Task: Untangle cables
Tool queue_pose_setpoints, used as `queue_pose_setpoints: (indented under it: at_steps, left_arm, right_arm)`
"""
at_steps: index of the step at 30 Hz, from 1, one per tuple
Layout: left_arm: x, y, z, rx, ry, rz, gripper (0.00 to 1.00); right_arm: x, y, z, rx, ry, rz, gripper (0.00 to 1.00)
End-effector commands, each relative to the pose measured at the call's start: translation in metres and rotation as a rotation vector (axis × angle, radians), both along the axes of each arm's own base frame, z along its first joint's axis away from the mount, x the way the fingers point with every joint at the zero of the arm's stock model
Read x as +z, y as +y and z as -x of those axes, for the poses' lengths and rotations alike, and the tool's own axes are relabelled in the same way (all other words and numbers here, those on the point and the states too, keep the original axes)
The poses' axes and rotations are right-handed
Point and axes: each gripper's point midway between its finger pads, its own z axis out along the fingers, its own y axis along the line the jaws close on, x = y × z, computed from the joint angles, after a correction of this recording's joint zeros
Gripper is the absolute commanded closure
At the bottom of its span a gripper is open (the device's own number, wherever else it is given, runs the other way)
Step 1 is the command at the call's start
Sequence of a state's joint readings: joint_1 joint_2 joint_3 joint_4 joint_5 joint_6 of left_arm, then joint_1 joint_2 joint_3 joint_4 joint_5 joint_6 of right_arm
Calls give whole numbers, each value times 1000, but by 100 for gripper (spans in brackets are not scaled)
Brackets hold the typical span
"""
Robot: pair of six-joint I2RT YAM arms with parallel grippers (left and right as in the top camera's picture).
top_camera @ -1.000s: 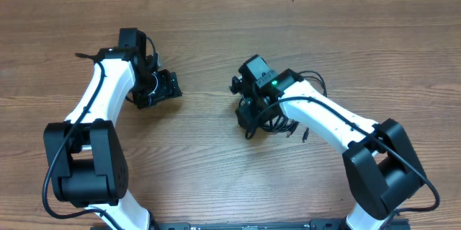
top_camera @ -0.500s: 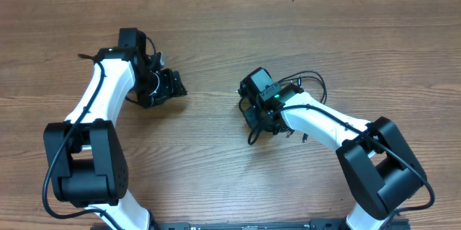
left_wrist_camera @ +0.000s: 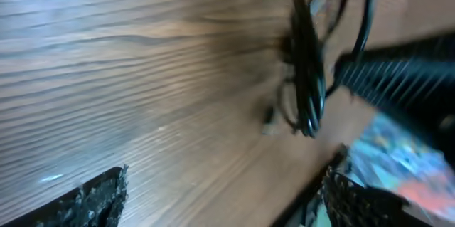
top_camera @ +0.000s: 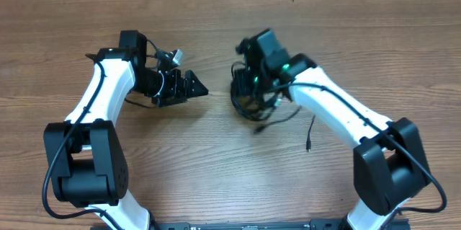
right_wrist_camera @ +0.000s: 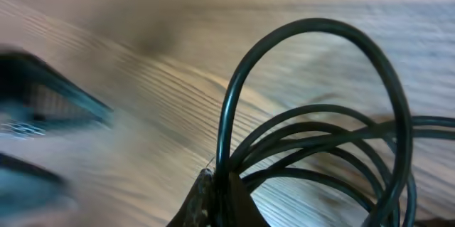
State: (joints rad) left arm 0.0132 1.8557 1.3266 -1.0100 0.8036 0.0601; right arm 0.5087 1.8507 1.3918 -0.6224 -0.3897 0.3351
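– What is taking up most of the view?

– The wooden bench (top_camera: 216, 176) is filling it, and the two white-and-black arms are reaching in from the near edge. The left arm (top_camera: 108, 96) is bending toward the middle, and the right arm (top_camera: 338, 111) is stretching across to meet it.

– And the grippers?

– The left gripper (left_wrist_camera: 227, 197) is standing wide open. Its two fingers are sitting at the far corners of its wrist view, with mostly bare wood between them. The right gripper (top_camera: 248, 91) is pinching the cables (top_camera: 253, 109). In its own wrist view several black loops are springing straight out of its closed tip.

– Where are the cables lying?

– They are bunching in a dark tangle right at the right gripper, just right of the bench's centre and apart from the left gripper. The left wrist camera is showing them as a narrow upright bundle (badly blurred). One thin strand is trailing off toward the near right, ending in a small plug (top_camera: 307, 146) on the wood.
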Motion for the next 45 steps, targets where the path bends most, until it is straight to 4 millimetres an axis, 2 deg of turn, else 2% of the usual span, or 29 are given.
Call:
queue_pose_setpoints:
  at_steps: [1,7,10,14,18,23,27,31,35,37,39,41,44,45]
  left_arm:
    - [11,-11,-1,-58,-56,86,11]
    - [23,-20,-3,-60,-72,170,15]
    - [24,-21,-8,-27,-58,181,18]
    - [26,-23,-15,14,-43,187,31]
    - [32,-38,-15,-24,-67,230,34]
    - [56,-57,-17,-82,-144,372,38]
    - [66,-58,-24,-71,-159,432,38]
    - [60,-52,-33,-10,-127,383,37]
    - [57,-50,-40,37,-94,365,23]
    - [59,-51,-42,53,-81,375,14]
    - [61,-51,-47,85,-59,383,10]
    - [64,-51,-51,109,-43,393,11]
    - [66,-51,-55,132,-26,401,22]
    - [64,-50,-56,140,-23,393,23]
  right_arm:
    - [32,15,7,-36,175,-244,96]
    - [55,16,7,-24,271,-409,96]
    - [56,15,7,-29,282,-416,96]
    - [63,19,12,-10,320,-459,96]
    - [75,25,11,-6,343,-516,96]
    - [86,30,14,36,356,-568,96]
    - [87,30,17,66,340,-572,96]
    - [106,34,29,202,322,-663,96]
    - [125,37,40,323,305,-745,96]
    - [128,37,42,338,307,-756,96]
    - [129,36,43,345,310,-761,96]
    - [130,36,44,358,302,-766,96]
    - [130,36,44,383,265,-768,96]
    - [130,36,44,392,250,-768,96]
